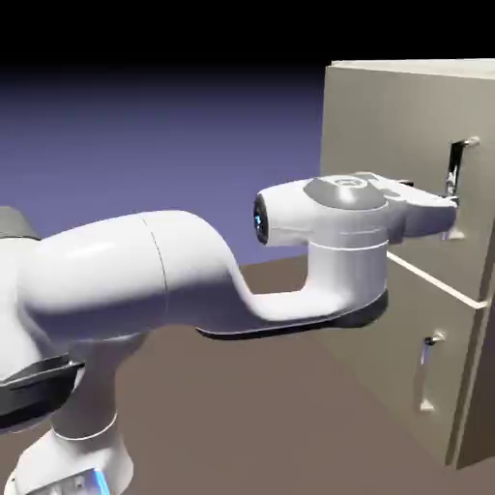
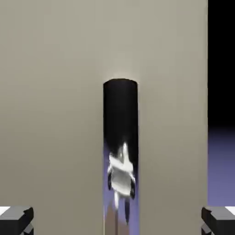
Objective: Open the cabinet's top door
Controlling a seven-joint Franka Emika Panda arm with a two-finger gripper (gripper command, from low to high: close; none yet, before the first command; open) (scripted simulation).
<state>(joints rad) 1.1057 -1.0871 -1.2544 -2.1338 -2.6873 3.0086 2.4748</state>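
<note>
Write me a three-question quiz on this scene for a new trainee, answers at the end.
1. True or false: in the exterior view, the top door is swung wide open.
2. Fill in the blank: in the hand view, the handle lies ______ the two finger tips of the gripper.
3. Multiple choice: what does the lower panel bear?
a) a round knob
b) a bar handle
c) a keypad

Key: 1. False; 2. between; 3. b
</note>
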